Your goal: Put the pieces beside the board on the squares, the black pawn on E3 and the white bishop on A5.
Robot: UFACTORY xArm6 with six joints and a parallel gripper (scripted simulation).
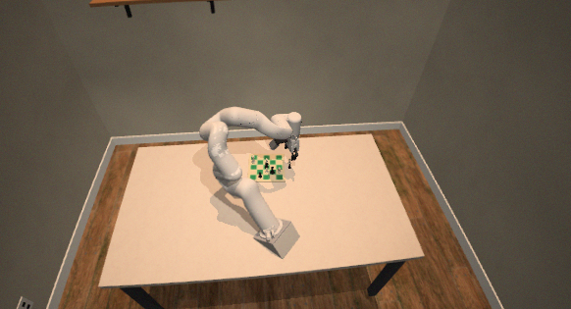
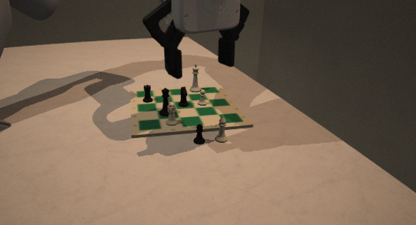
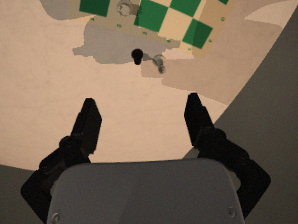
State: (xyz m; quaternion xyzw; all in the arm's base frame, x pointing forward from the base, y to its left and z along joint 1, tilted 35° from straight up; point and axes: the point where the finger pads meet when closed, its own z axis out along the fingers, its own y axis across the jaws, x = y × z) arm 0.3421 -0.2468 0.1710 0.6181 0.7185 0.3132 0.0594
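Note:
The black pawn (image 2: 199,134) (image 3: 137,55) and the white bishop (image 2: 221,130) (image 3: 158,63) stand upright on the table, close together, just off the near edge of the green and cream board (image 2: 161,131) (image 1: 262,174). My gripper (image 2: 200,69) (image 3: 141,106) (image 1: 293,156) is open and empty. It hangs well above the table at the board's side. In the wrist view the two pieces lie ahead of the fingertips, roughly midway between the fingers.
On the board stand a black rook (image 2: 147,93), two more black pieces (image 2: 164,102) (image 2: 183,97), a white king (image 2: 195,78), a white pawn (image 2: 202,98) and a white rook (image 2: 171,116). The table's edge runs close on the right. The arm's base (image 1: 280,237) stands nearer the front.

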